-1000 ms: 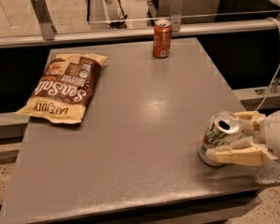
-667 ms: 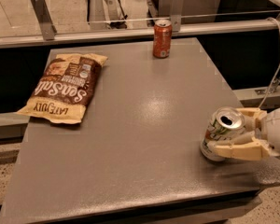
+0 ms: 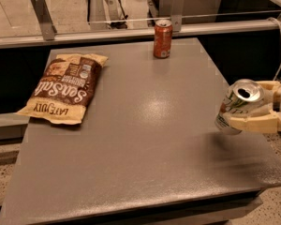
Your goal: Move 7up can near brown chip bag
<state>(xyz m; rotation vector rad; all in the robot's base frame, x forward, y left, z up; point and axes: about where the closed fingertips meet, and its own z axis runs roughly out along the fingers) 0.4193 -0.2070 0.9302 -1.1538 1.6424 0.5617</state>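
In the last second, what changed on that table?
The tool, shut on the 7up can, lifted it off the table and carried it slightly right; it now hangs tilted at the right edge. The brown chip bag and the orange can stayed put.

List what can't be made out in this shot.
- Arm behind the claw: cut off by the right edge of the camera view.
- 7up can label: lower part covered by the claw's near finger, which grips it.
- Orange-red can branding: too blurred to read.
- Brown chip bag small print: too small.
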